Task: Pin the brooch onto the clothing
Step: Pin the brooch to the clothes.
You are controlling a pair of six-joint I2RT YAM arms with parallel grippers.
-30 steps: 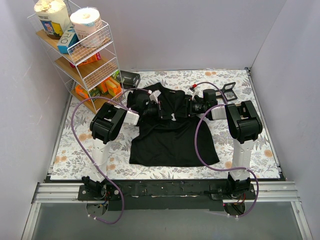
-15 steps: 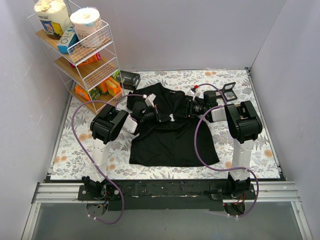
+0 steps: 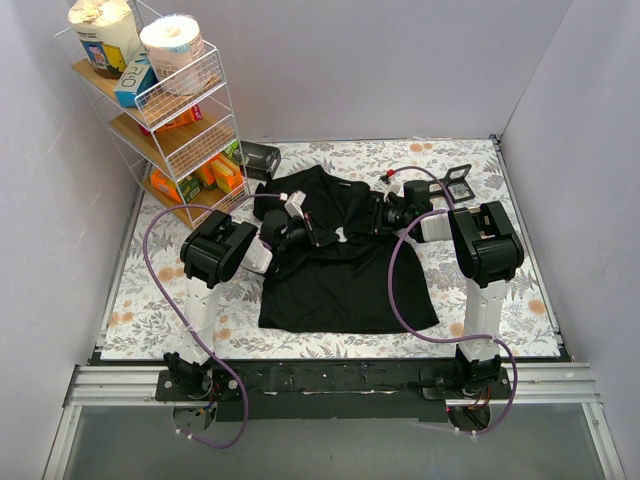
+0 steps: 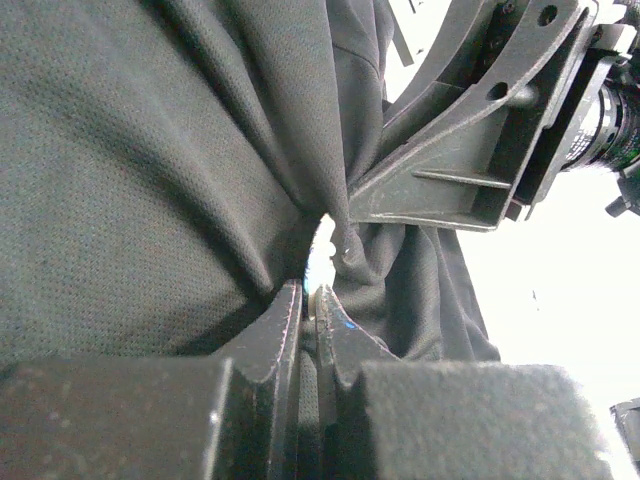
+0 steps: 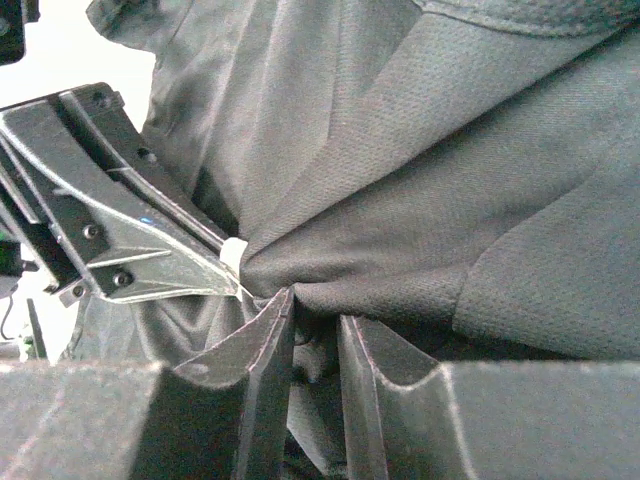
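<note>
My left jaws are pressed together, with only a pale sliver showing between their tips. They sit at a pucker in the plain black short-sleeved T-shirt (image 4: 150,150), and the folds of cloth run into that spot. From the right wrist camera I see a small pale piece (image 5: 232,252) at those tips, touching the pucker. It is my only candidate for the tiny silver-grey brooch, and I cannot tell whether it really is that.

My right jaws stand a little apart, straddling the gathered fabric from the opposite side. Whether they actually press on it I cannot tell. The two sets of tips are just beside each other.

From above, they meet over the chest of the shirt, below its round neck. The shirt lies spread on the floral-patterned bench (image 3: 150,300), collar away from the bases, between my left arm (image 3: 215,250) and right arm (image 3: 485,245). A small black square frame box (image 3: 458,183) sits beyond the right arm, off the shirt. A white wire shelf rack (image 3: 170,110) holding rolls and cartons stands at the far left corner.
</note>
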